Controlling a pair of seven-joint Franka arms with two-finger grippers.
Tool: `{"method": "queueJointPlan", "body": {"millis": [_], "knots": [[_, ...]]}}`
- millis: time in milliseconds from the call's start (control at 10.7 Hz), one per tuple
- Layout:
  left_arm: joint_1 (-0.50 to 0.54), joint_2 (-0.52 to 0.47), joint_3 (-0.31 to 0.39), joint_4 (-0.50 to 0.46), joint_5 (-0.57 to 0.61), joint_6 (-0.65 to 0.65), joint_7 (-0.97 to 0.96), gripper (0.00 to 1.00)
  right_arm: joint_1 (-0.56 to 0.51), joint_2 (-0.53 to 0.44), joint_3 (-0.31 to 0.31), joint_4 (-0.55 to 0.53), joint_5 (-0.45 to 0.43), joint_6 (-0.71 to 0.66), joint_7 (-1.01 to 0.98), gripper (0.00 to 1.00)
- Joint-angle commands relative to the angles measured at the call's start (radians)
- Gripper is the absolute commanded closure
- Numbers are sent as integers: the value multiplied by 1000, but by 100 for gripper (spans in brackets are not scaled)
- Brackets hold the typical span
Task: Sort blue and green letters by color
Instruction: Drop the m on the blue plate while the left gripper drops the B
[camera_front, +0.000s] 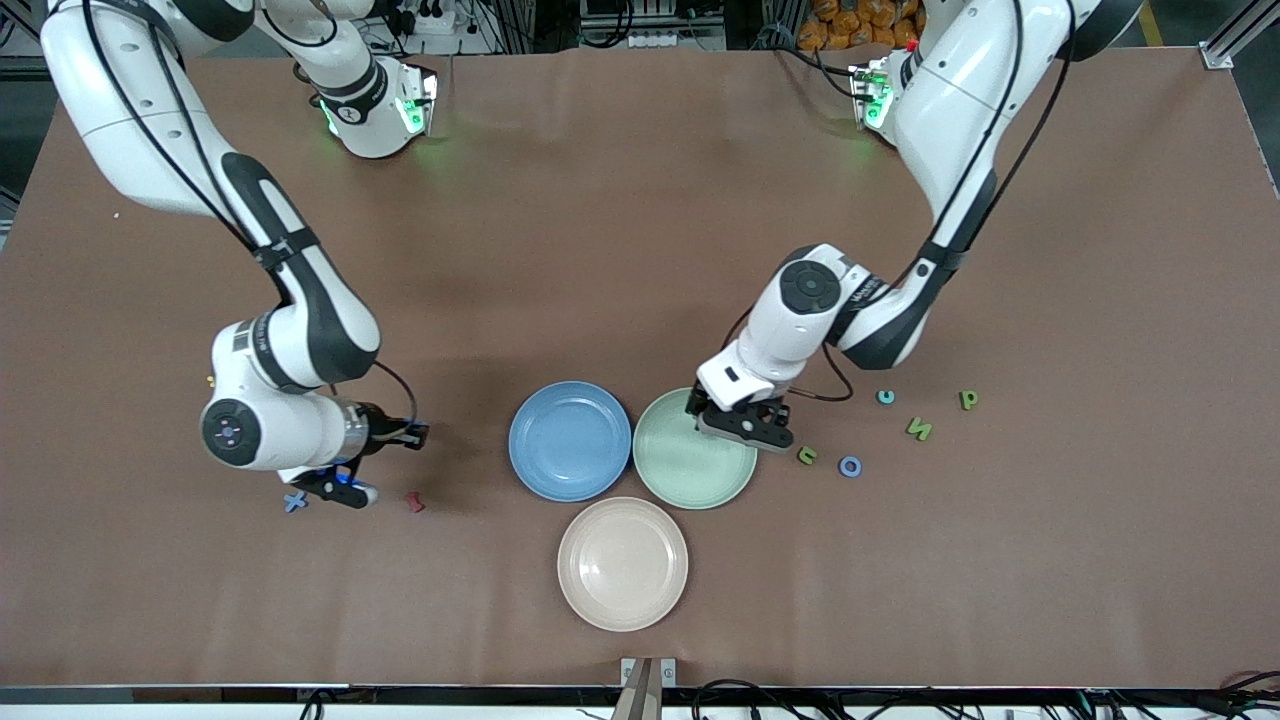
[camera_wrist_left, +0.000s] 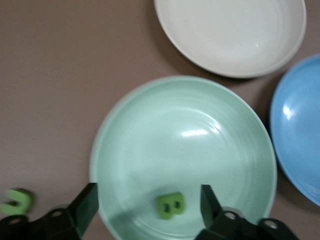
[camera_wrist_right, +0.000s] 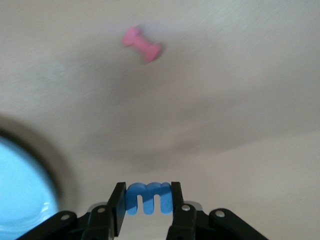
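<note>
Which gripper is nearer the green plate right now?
Left. The left gripper hangs open over the green plate, a green letter lying in it. The right gripper is toward the right arm's end, shut on a blue letter.

The only characters we can read are the foam letters themselves. A green B (camera_wrist_left: 170, 205) lies in the green plate (camera_wrist_left: 102, 150). A blue m (camera_wrist_right: 149, 197) sits clamped between the right gripper's fingers (camera_wrist_right: 118, 207). On the desk (camera_front: 640, 200) we make out a blue X (camera_front: 295, 501) toward the right arm's end. Toward the left arm's end are a green p (camera_front: 968, 400), a blue o (camera_front: 850, 466) and a small c (camera_front: 886, 397). The dark marking (camera_front: 866, 289) on the left arm's wrist is too small for us to read.
</note>
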Motion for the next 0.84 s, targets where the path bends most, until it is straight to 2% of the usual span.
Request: {"method": "queueJointPlan", "body": {"millis": [0, 93, 372, 466, 745], "knots": [[152, -172, -17, -86, 31, -196, 133, 0, 64, 5, 46, 28, 20, -4, 211, 100], [205, -197, -19, -100, 30, -258, 265, 0, 104, 5, 45, 29, 53, 28, 255, 100], [343, -202, -19, -176, 24, -276, 518, 0, 158, 17, 40, 28, 174, 117, 299, 100], [388, -191, -19, -193, 25, -276, 551, 0, 181, 26, 40, 29, 188, 153, 351, 100], [407, -151, -17, -201, 33, -265, 597, 0, 207, 53, 40, 35, 189, 225, 428, 100]]}}
